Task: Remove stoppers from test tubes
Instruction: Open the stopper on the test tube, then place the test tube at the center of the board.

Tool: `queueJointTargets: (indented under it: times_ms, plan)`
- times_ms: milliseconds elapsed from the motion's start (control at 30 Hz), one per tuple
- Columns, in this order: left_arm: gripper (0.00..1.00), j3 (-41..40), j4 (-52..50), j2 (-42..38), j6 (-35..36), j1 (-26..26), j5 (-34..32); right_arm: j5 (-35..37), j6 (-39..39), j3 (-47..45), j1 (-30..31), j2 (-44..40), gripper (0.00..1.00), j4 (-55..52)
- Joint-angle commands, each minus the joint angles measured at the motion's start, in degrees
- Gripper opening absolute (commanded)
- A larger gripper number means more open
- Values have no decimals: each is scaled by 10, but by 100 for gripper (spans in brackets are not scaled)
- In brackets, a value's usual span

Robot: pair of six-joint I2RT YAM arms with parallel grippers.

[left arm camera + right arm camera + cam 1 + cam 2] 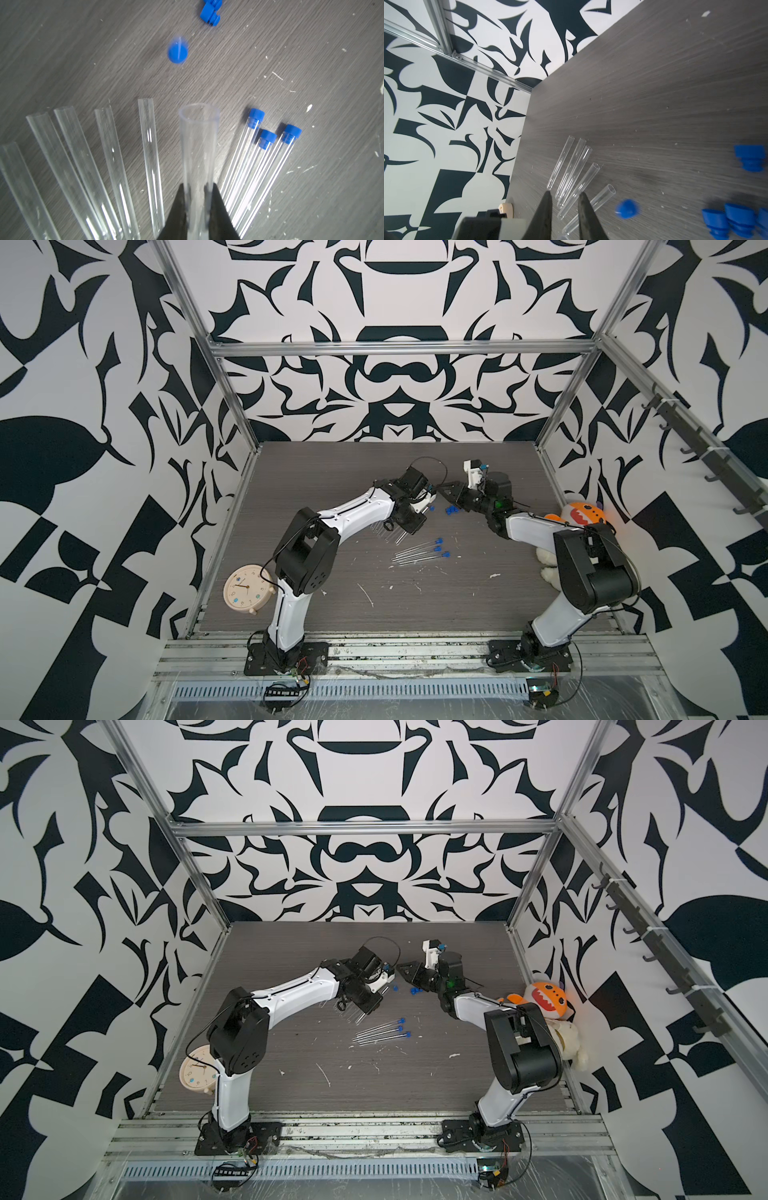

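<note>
Left hand (197, 188) is pinching a clear, thin glass-like test tube (198, 141), open mouth pointing away from it, no plug in. Right hand (563, 192) has its fingers a bit apart, nothing between them. A tiny bright blue plug-shaped stopper (178, 51) shows up blurred just past that mouth; can't tell if it's touching the dark grey wood-grain bench (83, 52). Five open tubes (113, 158) lie fanned on one side of the held one and three plugged tubes (251, 176) on the other. Loose blue stoppers (735, 220) are bunched near the right hand. A cream alarm clock (245, 589) and an orange plush toy (584, 512) sit off at the bench edges.
</note>
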Motion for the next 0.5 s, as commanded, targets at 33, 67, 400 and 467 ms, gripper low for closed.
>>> queueJointTargets:
  times_ms: [33,67,400,467]
  plan:
    - [0,5,-21,-9,7,2,4,8,-4,16,2,-3,14,26]
    - [0,4,-20,-10,7,2,3,14,-9,14,1,-5,13,15]
    - [0,14,-34,4,7,9,-5,38,-46,-13,-34,-49,15,-78]
    - [0,24,-39,13,15,9,-9,51,-60,-24,-46,-67,16,-109]
